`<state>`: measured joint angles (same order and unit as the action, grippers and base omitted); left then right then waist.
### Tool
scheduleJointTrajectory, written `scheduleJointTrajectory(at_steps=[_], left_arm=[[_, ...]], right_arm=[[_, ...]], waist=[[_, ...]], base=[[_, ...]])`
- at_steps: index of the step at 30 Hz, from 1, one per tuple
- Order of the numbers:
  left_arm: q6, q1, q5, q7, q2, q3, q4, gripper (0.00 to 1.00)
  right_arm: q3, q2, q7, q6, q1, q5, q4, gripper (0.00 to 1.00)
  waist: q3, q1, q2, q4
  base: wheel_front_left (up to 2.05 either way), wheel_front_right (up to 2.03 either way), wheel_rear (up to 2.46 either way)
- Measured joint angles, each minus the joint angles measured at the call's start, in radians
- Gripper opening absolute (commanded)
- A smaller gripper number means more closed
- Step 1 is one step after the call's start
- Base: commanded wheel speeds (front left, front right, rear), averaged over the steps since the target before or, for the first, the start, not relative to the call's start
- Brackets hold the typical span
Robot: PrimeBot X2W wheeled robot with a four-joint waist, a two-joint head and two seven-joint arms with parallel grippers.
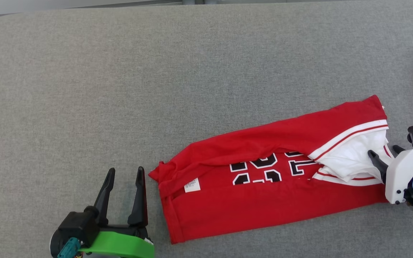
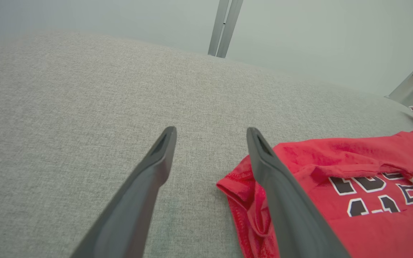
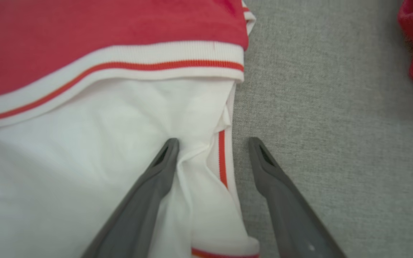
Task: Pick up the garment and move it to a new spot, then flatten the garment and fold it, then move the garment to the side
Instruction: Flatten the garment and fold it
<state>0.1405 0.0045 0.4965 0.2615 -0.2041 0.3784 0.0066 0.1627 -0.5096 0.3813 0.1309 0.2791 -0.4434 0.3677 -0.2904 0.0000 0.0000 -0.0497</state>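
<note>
Right wrist view: my right gripper [image 3: 213, 141], fingers apart, straddles the jersey [image 3: 102, 25] at its white edge; closing shallow may catch one layer.

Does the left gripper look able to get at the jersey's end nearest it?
Probably yes: the left gripper, open, sits right beside the red jersey, nothing lying between them on the grey surface.

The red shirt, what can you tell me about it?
The red garment is a soft knit jersey with black, white-edged lettering, white striped trim, a white inside and a small white label. It lies folded lengthwise, slightly creased, flat on the grey table. The open right end effector straddles its white edge.
</note>
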Motion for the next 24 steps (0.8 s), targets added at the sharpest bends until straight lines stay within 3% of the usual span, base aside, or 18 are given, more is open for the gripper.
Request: scheduleJointTrajectory(at_steps=[1, 2, 3, 6, 11, 16, 21, 24], left_arm=[[-0.010, 0.007, -0.011, 0.000, 0.013, -0.014, 0.002, 1.00], [-0.021, 0.013, -0.018, 0.000, 0.029, -0.027, 0.005, 1.00], [-0.034, 0.018, -0.026, 0.000, 0.042, -0.039, 0.009, 1.00], [-0.063, 0.028, -0.062, 0.001, 0.075, -0.069, 0.026, 1.00], [-0.106, 0.048, -0.092, 0.001, 0.122, -0.111, 0.050, 1.00], [-0.136, 0.074, -0.112, 0.001, 0.148, -0.127, 0.064, 1.00], [-0.140, 0.104, -0.101, 0.001, 0.152, -0.138, 0.069, 1.00], [-0.130, 0.108, -0.072, 0.001, 0.153, -0.119, 0.066, 1.00]], right_arm=[[0.008, -0.002, 0.004, 0.000, 0.005, -0.023, 0.012, 1.00], [0.019, -0.005, 0.002, -0.001, 0.009, -0.045, 0.018, 0.65], [0.024, -0.010, -0.008, -0.002, 0.011, -0.067, 0.025, 0.00], [0.034, -0.025, -0.047, 0.001, 0.016, -0.114, 0.041, 0.00], [0.012, -0.105, -0.102, 0.001, 0.065, -0.142, 0.050, 0.00], [-0.067, -0.247, -0.101, 0.001, 0.075, -0.154, 0.040, 0.00], [-0.051, -0.323, -0.060, 0.001, 0.047, -0.162, -0.098, 0.00], [0.035, -0.310, -0.026, 0.000, 0.012, -0.179, -0.233, 0.00]], waist=[[0.003, 0.0000, 0.0000, -0.004], [0.006, 0.0000, 0.0000, -0.007], [0.010, 0.0000, 0.0000, -0.010], [0.025, 0.0000, 0.0001, -0.015], [0.058, 0.0000, 0.0001, -0.022], [0.100, 0.0000, 0.0001, -0.039], [0.135, 0.0000, 0.0000, -0.064], [0.148, 0.0000, 0.0001, -0.078]], base=[[0.00, 0.00, 0.00], [0.00, 0.00, 0.00], [0.00, 0.00, 0.00], [0.00, 0.00, 0.00], [0.00, 0.00, 0.00], [0.00, 0.00, 0.00], [0.00, 0.00, 0.00], [0.00, 0.00, 0.00]])
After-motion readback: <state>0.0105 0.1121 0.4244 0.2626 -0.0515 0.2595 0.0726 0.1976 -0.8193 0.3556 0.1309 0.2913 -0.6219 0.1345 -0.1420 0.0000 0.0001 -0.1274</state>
